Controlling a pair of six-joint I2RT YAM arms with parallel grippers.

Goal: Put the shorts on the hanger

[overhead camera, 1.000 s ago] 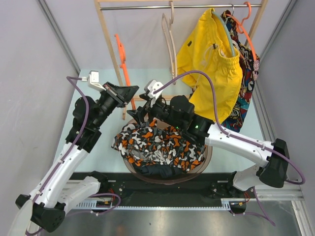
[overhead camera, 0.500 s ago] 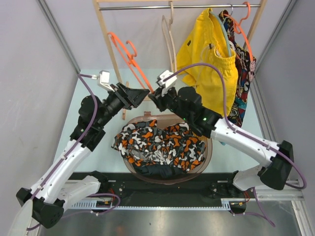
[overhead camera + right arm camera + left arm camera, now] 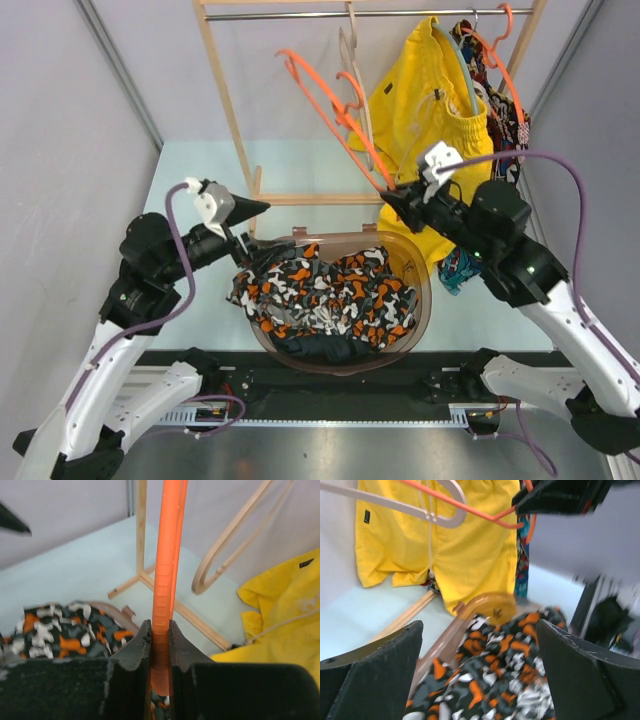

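Right gripper [image 3: 160,630] clamped on the orange hanger [image 3: 165,555], shorts [image 3: 330,295] in the tub

Top view: the hanger pokes up and left from the right gripper into the upper middle of the frame, in front of the yellow shorts [image 3: 430,110]. The camo shorts lie heaped in the brown tub [image 3: 422,300] at lower centre, and the left gripper [image 3: 256,228] is spread wide by their left edge, gripping nothing

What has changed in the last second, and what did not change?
The right claw took the hanger and carried it right, toward the yellow shorts. The left claw let go and drew back, open, over the basket. The patterned shorts stayed in the basket.
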